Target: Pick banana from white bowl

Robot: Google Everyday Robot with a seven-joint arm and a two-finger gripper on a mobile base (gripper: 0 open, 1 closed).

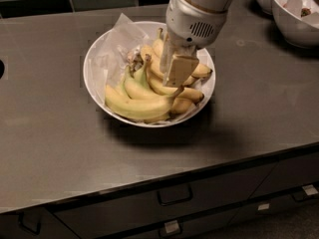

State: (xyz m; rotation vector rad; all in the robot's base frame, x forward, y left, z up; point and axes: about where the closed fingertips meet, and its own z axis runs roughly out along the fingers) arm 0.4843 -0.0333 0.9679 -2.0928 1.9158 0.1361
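The white bowl [92, 78], wide and lined with crinkled white paper, sits on the dark counter and holds several bananas. The banana [137, 106], the largest, pale yellow and strongly curved, lies along the bowl's front rim. Deeper-yellow bananas with dark tips [192, 94] lie at the right. My gripper [175, 76] comes down from the top on a white arm. It is inside the bowl over the middle-right bananas, behind and to the right of the big banana. It hides parts of the bananas beneath it.
Two smaller deep white bowls [294, 14] stand at the back right of the counter. A dark tiled wall runs behind. The counter's front edge has drawers with handles [174, 195] below it. A dark opening [1, 68] shows at the far left.
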